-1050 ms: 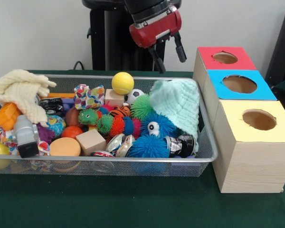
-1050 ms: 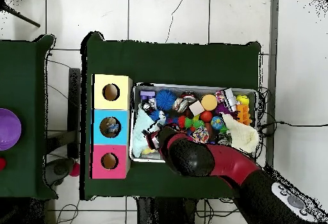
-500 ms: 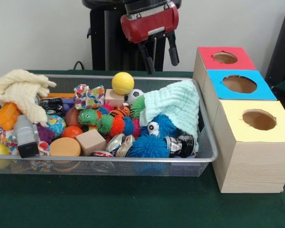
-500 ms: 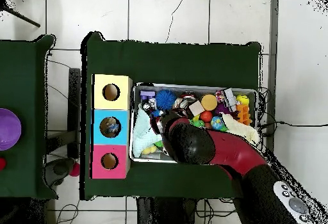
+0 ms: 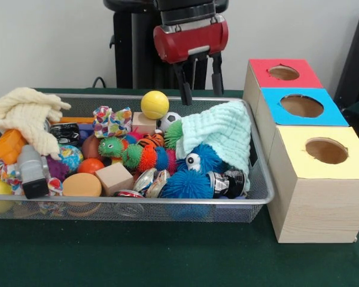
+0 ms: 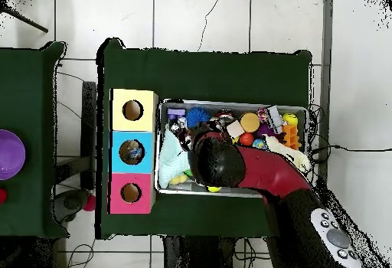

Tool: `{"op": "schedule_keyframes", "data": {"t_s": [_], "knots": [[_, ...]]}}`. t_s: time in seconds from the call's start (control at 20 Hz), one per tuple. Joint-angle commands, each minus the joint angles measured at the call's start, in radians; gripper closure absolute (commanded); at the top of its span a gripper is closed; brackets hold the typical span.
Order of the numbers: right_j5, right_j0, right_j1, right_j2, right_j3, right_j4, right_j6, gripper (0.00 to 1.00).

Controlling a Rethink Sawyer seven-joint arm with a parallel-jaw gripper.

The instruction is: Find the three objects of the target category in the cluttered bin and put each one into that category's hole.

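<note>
Hanging above the far rim of the silver wire-mesh bin (image 5: 251, 197), the red-and-black gripper (image 5: 200, 85) is seen with its two dark fingers (image 5: 184, 89) pointing down at a slight tilt, spread apart, and nothing held between them. It is judged to be poised this way so that a descent into the clutter can be made from above.

Just below it, at about five o'clock from the fingertips, a mint-green knitted cloth (image 5: 222, 136) is draped over the bin's right end, probably hiding part of what lies beneath. At nine o'clock from the gripper a smooth yellow ball (image 5: 154, 104) sits atop a pale wooden block, with a small black-and-white football (image 5: 169, 121) beside it. The target category is not stated, so the three wanted objects cannot be named; several spiky rubber balls, among them a blue one with eyes (image 5: 201, 159), are heaped in the middle of the bin, largely exposed among neighbours.

Three pale wooden boxes are lined up at three o'clock from the bin, each with a round hole in its top: the red-topped box (image 5: 284, 73), the blue-topped box (image 5: 301, 106) and the yellow-topped box (image 5: 326, 151) (close placement is presumably meant to keep transfers short).

No brand, label or legible writing can be made out; print on the tins near the bin's front rim is too small to read.
</note>
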Motion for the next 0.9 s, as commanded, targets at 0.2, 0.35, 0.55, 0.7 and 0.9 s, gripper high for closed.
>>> {"op": "schedule_keyframes", "data": {"t_s": [0.2, 0.35, 0.55, 0.7, 0.9], "knots": [[-0.009, 0.102, 0.082, -0.235, -0.157, -0.105, 0.157, 0.00], [-0.024, 0.128, 0.114, -0.275, -0.188, -0.177, 0.109, 0.00], [-0.043, 0.112, 0.137, -0.263, -0.187, -0.220, 0.093, 0.00], [-0.019, 0.080, 0.128, -0.227, -0.176, -0.232, 0.079, 0.00], [-0.018, 0.052, 0.129, -0.201, -0.179, -0.256, 0.068, 0.00]]}}
